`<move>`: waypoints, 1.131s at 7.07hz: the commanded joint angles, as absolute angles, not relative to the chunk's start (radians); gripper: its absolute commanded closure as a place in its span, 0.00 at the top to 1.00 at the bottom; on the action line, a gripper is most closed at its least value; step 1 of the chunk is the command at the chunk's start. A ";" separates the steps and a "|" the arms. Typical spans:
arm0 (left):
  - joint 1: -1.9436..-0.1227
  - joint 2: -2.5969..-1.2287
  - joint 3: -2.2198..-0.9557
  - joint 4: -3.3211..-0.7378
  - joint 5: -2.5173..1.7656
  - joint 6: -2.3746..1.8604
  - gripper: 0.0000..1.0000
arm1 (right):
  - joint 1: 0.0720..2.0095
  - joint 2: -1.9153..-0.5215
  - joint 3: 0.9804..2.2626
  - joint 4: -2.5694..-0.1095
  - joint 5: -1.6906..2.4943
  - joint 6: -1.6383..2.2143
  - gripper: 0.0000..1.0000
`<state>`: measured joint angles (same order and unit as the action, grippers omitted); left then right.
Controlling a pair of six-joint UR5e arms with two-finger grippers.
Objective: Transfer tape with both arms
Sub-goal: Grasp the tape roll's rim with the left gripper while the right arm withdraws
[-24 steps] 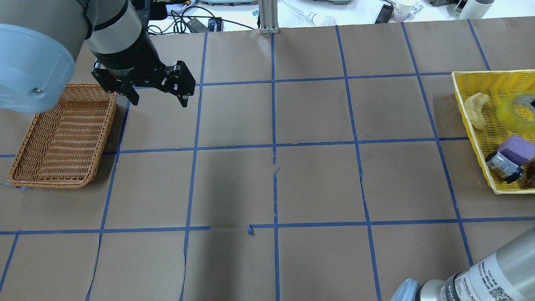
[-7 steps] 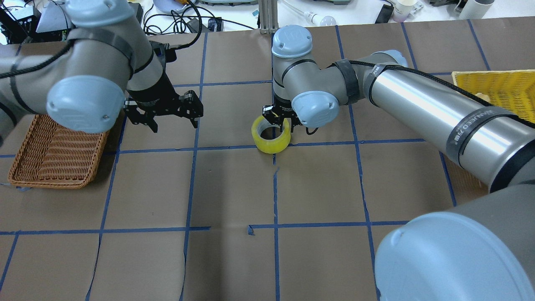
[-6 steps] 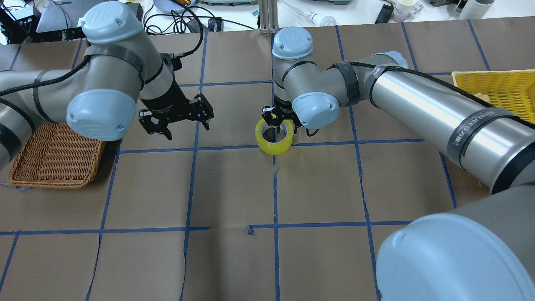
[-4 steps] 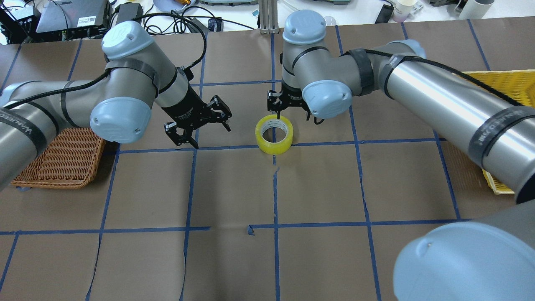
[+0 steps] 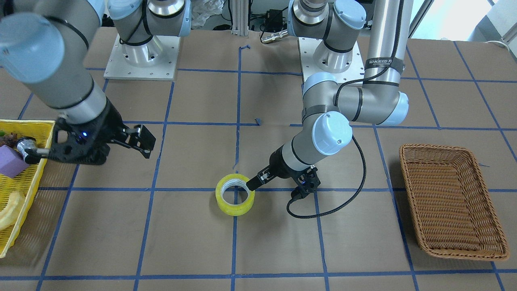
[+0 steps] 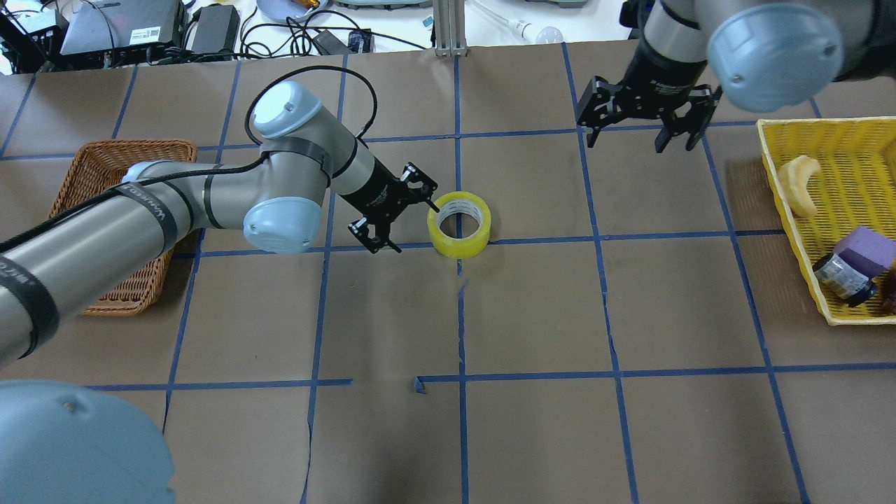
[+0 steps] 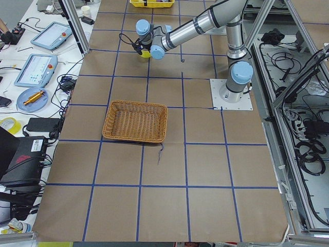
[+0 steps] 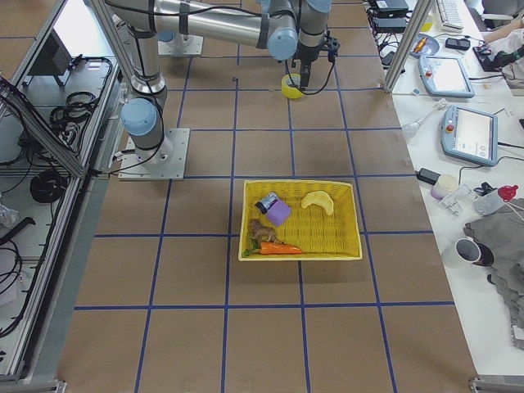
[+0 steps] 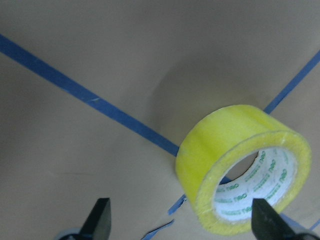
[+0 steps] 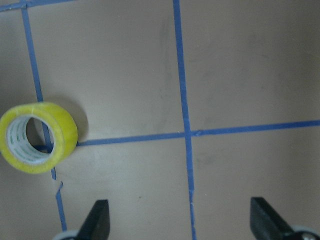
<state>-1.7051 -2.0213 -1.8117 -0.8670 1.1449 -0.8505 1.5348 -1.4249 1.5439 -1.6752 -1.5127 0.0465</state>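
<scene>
The yellow tape (image 6: 458, 239) lies flat on the brown table near its middle, on a crossing of blue lines; it also shows in the front view (image 5: 235, 204). My left gripper (image 6: 411, 225) is open and low, right beside the tape's left side, with one fingertip at the roll's rim. In the left wrist view the tape (image 9: 225, 145) sits between the fingertips (image 9: 100, 220), nearer the right one. My right gripper (image 6: 638, 143) is open and empty, far back and right of the tape. In the right wrist view the tape (image 10: 62, 132) lies at the left edge.
A brown wicker basket (image 6: 105, 155) stands at the left, partly under my left arm. A yellow mesh basket (image 6: 826, 124) at the right edge holds a pale curved piece (image 6: 801, 182), a purple block (image 6: 868, 250) and a small silver-and-black cylinder (image 6: 843, 278).
My right gripper set the tape down at the table's middle, let go and pulled back to the right. My left gripper came down from high above the table to the tape's left side.
</scene>
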 commanded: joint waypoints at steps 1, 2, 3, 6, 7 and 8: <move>-1.752 -2.097 -1.805 -0.770 1.190 -0.925 0.99 | 1.522 -1.517 1.546 -1.579 -1.569 0.011 1.00; -1.753 -2.106 -1.804 -0.740 1.234 -0.913 0.40 | 1.522 -1.511 1.546 -1.556 -1.569 0.006 1.00; -1.753 -2.106 -1.798 -0.738 1.233 -0.913 0.00 | 1.525 -1.512 1.546 -1.502 -1.568 0.014 1.00; -1.728 -2.040 -1.618 -0.962 1.431 -0.554 0.00 | 1.540 -1.528 1.546 -1.499 -1.545 0.012 1.00; -1.654 -2.010 -1.532 -1.167 1.463 -0.346 0.00 | 1.539 -1.534 1.542 -1.499 -1.554 0.012 1.00; -1.546 -1.973 -1.490 -1.290 1.474 -0.117 0.00 | 1.539 -1.529 1.540 -1.500 -1.560 0.011 1.00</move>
